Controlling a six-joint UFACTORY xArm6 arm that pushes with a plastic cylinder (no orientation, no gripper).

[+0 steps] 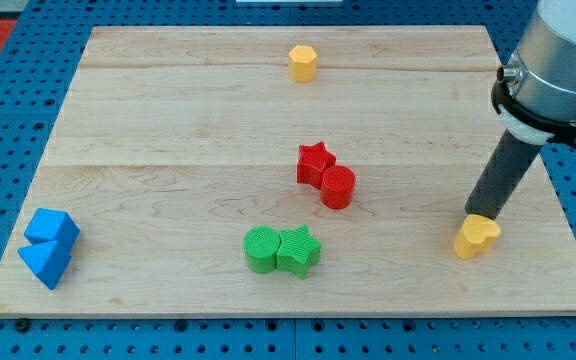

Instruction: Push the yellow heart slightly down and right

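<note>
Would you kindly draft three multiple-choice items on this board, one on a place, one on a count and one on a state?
1. Where does the yellow heart lie?
A. near the view's bottom right
B. at the view's top left
C. in the board's middle

2. How many red blocks are there?
A. one
B. two
C. four

3. How does my tip stand to the yellow heart?
A. far off, by the blue blocks
B. over the green blocks
C. at its upper edge

Answers:
1 A: it sits low by the board's right edge.
2 B: only the red star and the red cylinder are red.
3 C: the rod's lower end meets the heart's top side; actual contact cannot be told.
</note>
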